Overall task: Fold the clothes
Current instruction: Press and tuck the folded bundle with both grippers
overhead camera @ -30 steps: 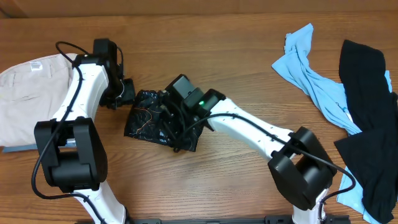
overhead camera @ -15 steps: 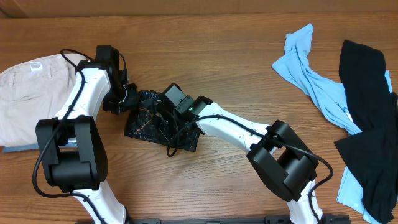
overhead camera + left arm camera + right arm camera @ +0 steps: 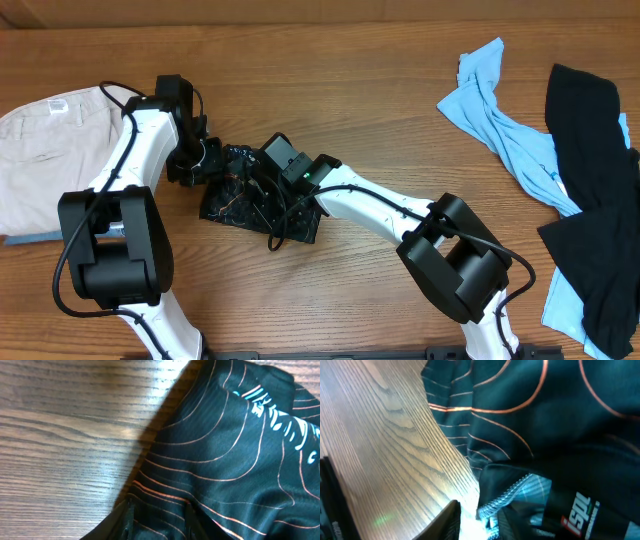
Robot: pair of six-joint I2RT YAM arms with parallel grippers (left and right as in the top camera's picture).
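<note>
**Wooden table, jersey bundled between both arms**

On the brown wooden table (image 3: 360, 90), the black jersey (image 3: 228, 200) lies left of centre as a compact bundle. Its long axis runs from the left down toward the lower right. The left gripper (image 3: 203, 160) is at its upper left corner and the right gripper (image 3: 264, 190) is over its middle. Cloth lies between each pair of fingers (image 3: 126, 519) (image 3: 447, 521), but I cannot tell if either pair is clamped. A beige garment (image 3: 40, 150) lies far left.

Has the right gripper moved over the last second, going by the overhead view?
Yes. The right gripper has shifted left across the jersey, away from the light blue shirt. Nearly all of that came in the first half second.
</note>
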